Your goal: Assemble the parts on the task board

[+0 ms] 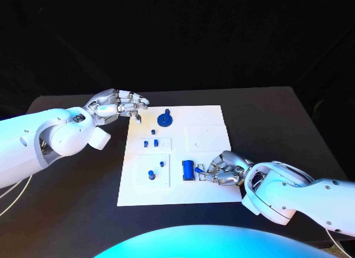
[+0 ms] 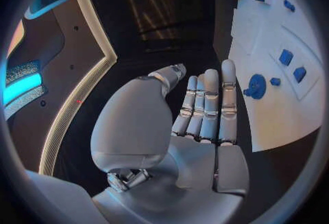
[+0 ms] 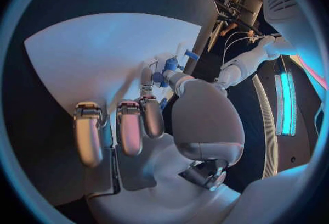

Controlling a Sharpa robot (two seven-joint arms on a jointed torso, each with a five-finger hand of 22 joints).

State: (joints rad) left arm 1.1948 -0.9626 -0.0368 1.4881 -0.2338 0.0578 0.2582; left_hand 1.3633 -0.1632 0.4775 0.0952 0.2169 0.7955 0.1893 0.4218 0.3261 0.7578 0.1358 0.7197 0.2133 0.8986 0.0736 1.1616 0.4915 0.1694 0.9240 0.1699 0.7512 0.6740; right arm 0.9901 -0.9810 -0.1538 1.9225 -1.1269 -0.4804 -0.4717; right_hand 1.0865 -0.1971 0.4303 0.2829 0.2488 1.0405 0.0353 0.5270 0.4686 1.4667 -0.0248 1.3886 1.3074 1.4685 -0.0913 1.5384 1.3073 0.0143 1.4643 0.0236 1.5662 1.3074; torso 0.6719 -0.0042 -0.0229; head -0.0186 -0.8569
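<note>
The white task board [image 1: 212, 188] lies in the middle of the black desk [image 1: 278, 113]. On it, toward 12 o'clock, sits a round blue part with a knob [image 1: 166, 118]; just below that is a tiny blue part [image 1: 153, 131], then two small blue blocks [image 1: 151, 143] side by side. Toward 7 o'clock of the board a blue peg [image 1: 151, 174] stands in a raised square panel. A blue cylinder part [image 1: 188, 171] lies near the board's 5 o'clock edge.

The right robot hand [image 1: 224, 169] hovers over the board just at 3 o'clock of the blue cylinder, fingers curled narrow with a small blue piece [image 1: 199, 171] at its fingertips; whether it grips that piece cannot be told. The left robot hand [image 1: 119, 105] hovers at the board's 11 o'clock corner, fingers together and fairly straight in its wrist view, holding nothing.
</note>
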